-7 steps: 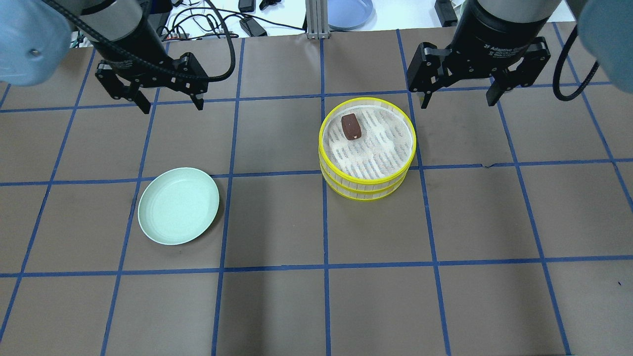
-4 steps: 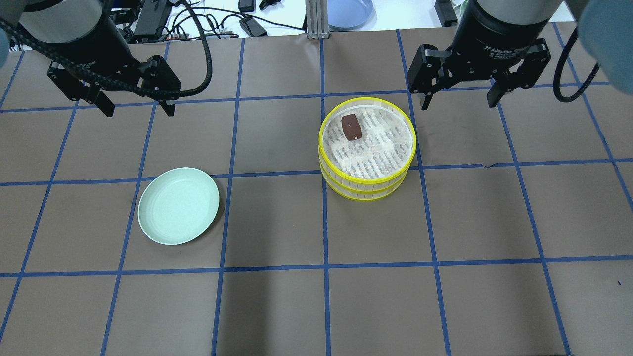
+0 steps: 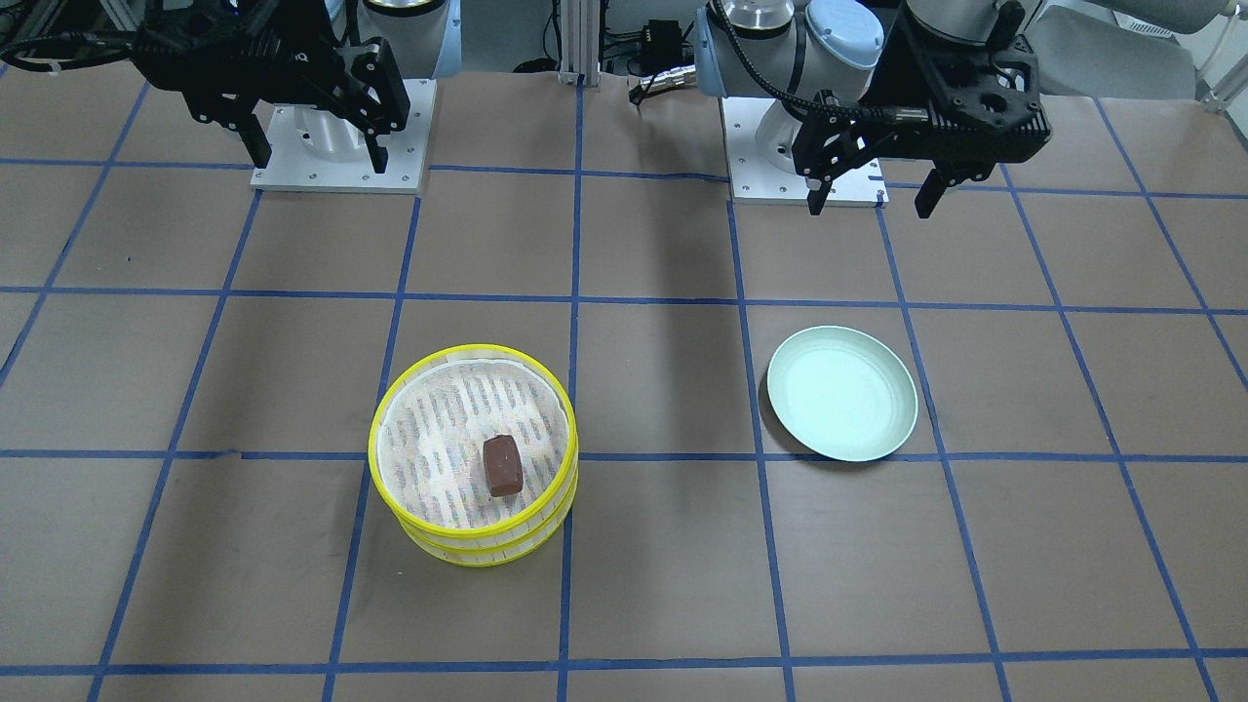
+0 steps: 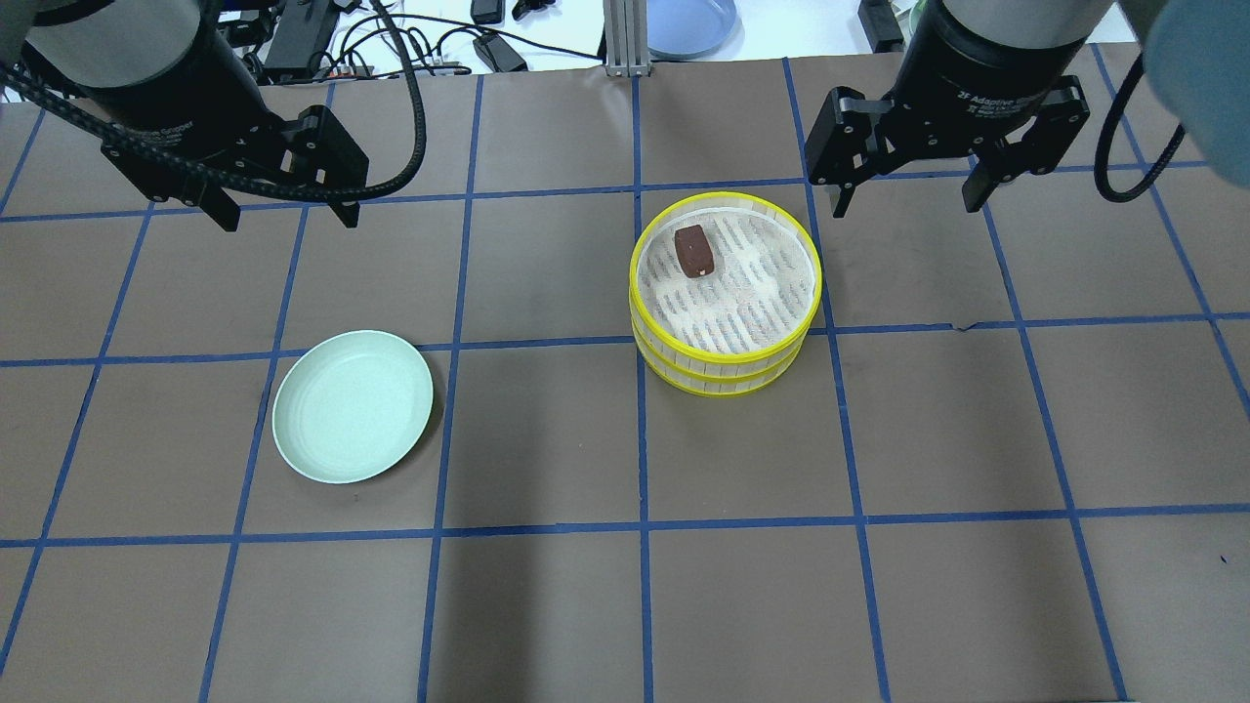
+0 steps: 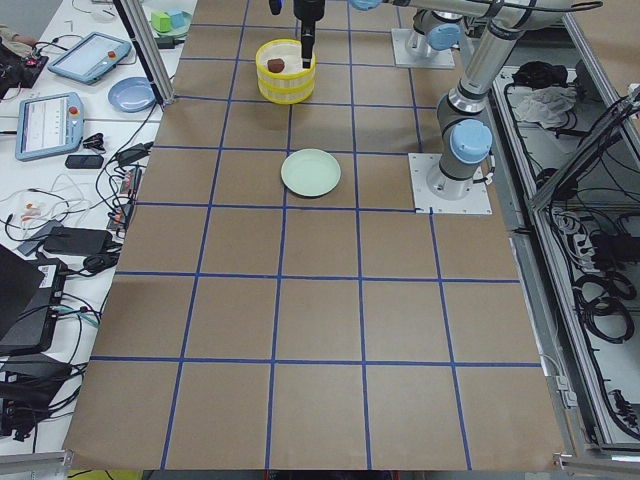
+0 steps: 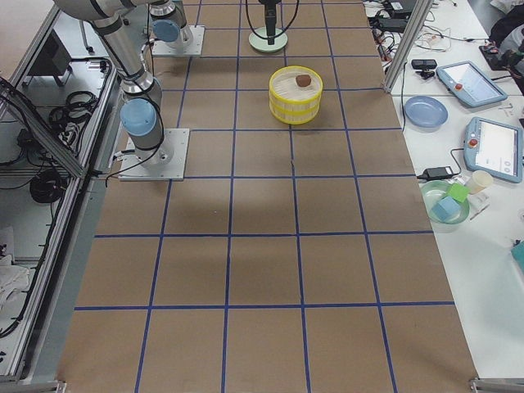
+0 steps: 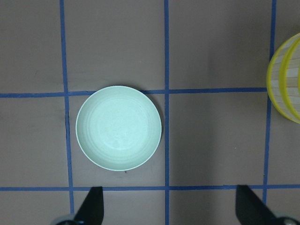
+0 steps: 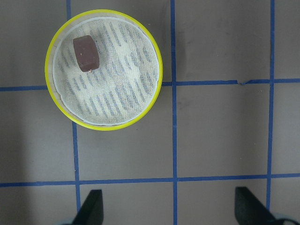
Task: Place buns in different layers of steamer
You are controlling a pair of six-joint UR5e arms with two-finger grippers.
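The steamer (image 4: 728, 360) is two stacked yellow-rimmed trays right of the table's middle; it also shows in the front view (image 3: 468, 532) and the right wrist view (image 8: 105, 126). The dark reddish-brown bun (image 4: 693, 251) lies on the top tray's slatted floor, near its far left rim, and shows in the front view (image 3: 502, 465) and the right wrist view (image 8: 86, 53) too. The cream-white bun is hidden or out of view. My left gripper (image 4: 290, 221) hangs open and empty over the far left of the table. My right gripper (image 4: 905, 207) hangs open and empty beyond the steamer's right side.
A pale green plate (image 4: 353, 406) lies empty at the left middle and shows in the left wrist view (image 7: 119, 127). A blue plate (image 4: 688, 24), cables and a metal post (image 4: 620, 39) stand beyond the table's far edge.
My left gripper has moved to the left, away from the steamer, and stayed open. My right gripper has barely moved. The brown bun and the steamer have not moved.
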